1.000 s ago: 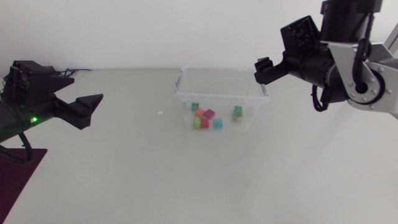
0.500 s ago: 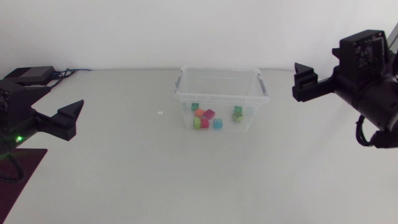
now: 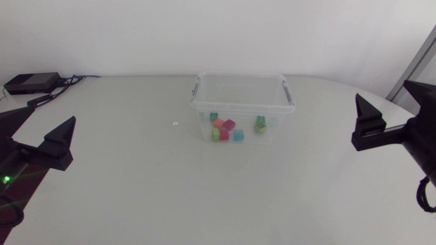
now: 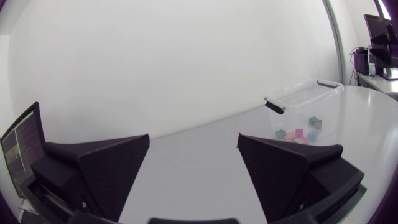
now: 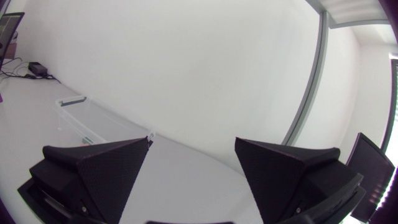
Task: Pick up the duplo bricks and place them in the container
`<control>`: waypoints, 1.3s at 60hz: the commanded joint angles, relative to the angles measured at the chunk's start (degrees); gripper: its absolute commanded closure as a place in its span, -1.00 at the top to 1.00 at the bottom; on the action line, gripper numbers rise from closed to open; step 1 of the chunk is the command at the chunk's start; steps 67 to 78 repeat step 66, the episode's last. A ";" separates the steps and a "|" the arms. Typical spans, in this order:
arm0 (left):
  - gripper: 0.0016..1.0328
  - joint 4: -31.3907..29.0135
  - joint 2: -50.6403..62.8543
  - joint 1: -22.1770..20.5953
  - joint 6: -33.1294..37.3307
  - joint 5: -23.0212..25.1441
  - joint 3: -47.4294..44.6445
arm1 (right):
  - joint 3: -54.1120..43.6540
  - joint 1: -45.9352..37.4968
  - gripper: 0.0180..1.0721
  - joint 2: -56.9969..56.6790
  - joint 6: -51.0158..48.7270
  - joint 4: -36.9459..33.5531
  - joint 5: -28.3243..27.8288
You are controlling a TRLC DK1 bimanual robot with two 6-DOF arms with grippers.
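A clear plastic container (image 3: 242,105) stands at the table's middle back. Several duplo bricks lie on its floor, among them a green one (image 3: 214,116), a magenta one (image 3: 229,125) and a blue one (image 3: 238,135). My left gripper (image 3: 51,116) hangs open and empty at the far left, well away from the container. At the far right my right gripper (image 3: 381,92) is also open and empty. The left wrist view has its gripper (image 4: 194,140) wide apart, with the container (image 4: 305,102) and bricks (image 4: 298,134) far ahead. The right wrist view's gripper (image 5: 193,142) holds nothing, the container (image 5: 81,118) far beyond it.
A black box (image 3: 30,83) with cables sits at the table's back left corner. A tiny white mark (image 3: 175,124) lies on the table left of the container. No loose bricks show on the tabletop around the container.
Both arms have drawn back outward. The right gripper went from beside the container's right rim to the right edge. The left gripper slid further left. Both stayed open.
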 commanded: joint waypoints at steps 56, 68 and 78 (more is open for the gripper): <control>0.92 -5.08 -24.01 -9.26 -17.37 -11.00 -18.06 | -24.16 -12.93 0.92 -27.51 22.48 -6.41 -14.72; 0.92 -5.08 -24.01 -9.26 -17.37 -11.00 -18.06 | -24.16 -12.93 0.92 -27.51 22.48 -6.41 -14.72; 0.92 -5.08 -24.01 -9.26 -17.37 -11.00 -18.06 | -24.16 -12.93 0.92 -27.51 22.48 -6.41 -14.72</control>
